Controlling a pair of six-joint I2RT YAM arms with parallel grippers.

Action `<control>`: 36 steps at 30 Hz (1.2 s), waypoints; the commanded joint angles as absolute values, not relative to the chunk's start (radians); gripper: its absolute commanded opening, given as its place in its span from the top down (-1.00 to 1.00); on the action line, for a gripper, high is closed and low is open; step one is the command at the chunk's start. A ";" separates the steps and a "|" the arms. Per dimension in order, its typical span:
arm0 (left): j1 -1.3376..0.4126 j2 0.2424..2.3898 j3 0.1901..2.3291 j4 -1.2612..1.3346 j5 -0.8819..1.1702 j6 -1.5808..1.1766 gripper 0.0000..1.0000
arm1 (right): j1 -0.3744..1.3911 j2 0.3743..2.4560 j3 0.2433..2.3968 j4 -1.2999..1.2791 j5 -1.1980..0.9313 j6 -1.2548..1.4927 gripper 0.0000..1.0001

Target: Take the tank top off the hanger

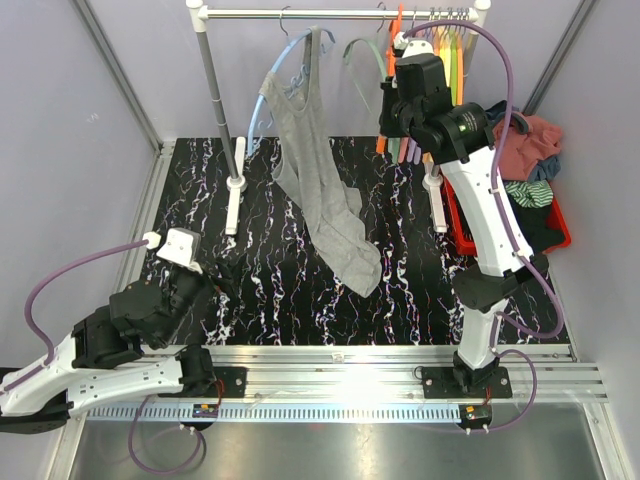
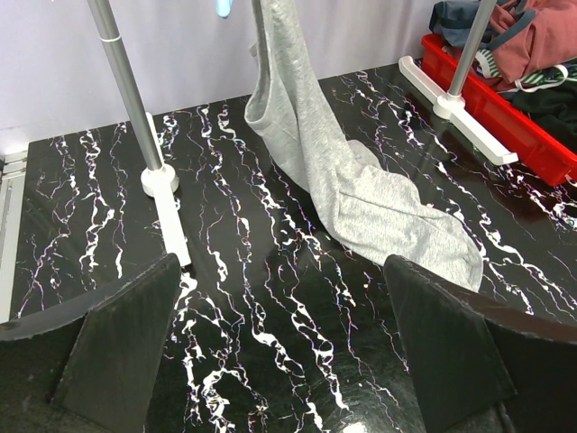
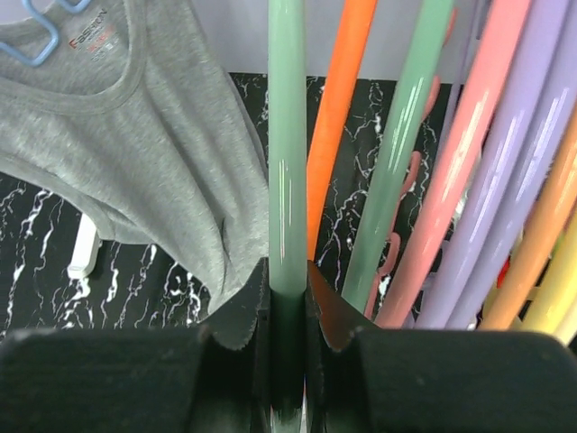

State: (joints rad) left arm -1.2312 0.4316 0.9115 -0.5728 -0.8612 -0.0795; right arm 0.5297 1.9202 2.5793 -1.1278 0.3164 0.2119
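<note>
Right gripper (image 3: 287, 284): jaws are clamping the shaft of a pale green hanger (image 3: 287, 180) up at the rail (image 1: 340, 14); this hanger is carrying no garment.
Left gripper (image 2: 284, 356): jaws are standing wide apart, holding nothing, hovering well above the tabletop (image 2: 270, 271) and facing the garment's hem.
Tank top (image 1: 320, 190): grey, hanging from the light blue hanger (image 1: 264, 100) on the rail, well left of the right gripper. Its lower part is trailing onto the tabletop. How many straps are on the hanger, I cannot tell.
Risk, wrong hanger: the right jaws are not bracing the blue one, so any pull on the cloth is likely going unopposed.
Risk, hanger coming along: a tug at the hem may be lifting the blue hanger off the rail with the garment, or stretching a strap.
Risk, neighbours: the orange hanger (image 3: 338, 135) and pink hanger (image 3: 469, 180) are crowding just beside the green one. Dragging it sideways may be knocking them along or off.
Risk, slip: thin knit lying flat may be bunching or sliding out of a shallow pinch.
Risk, collision: the rack post (image 2: 131, 99) is standing near the left arm's reach.
</note>
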 commanded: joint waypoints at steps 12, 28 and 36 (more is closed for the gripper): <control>-1.172 0.678 1.054 -0.609 -0.760 -0.077 -0.98 | 0.592 1.341 1.922 -0.950 0.013 0.282 -0.99; -0.508 1.334 1.786 -0.610 -0.296 0.068 -0.98 | 0.600 0.721 1.103 -0.940 -0.321 0.420 -0.99; -0.405 1.689 2.247 -0.841 -0.075 0.080 -0.98 | 0.600 0.614 1.040 -0.957 -0.314 0.434 -0.99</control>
State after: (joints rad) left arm -0.4114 1.6421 2.1761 -0.7258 -0.2096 0.0555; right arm 0.5953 0.6487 1.0389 -0.9836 -0.2962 0.4194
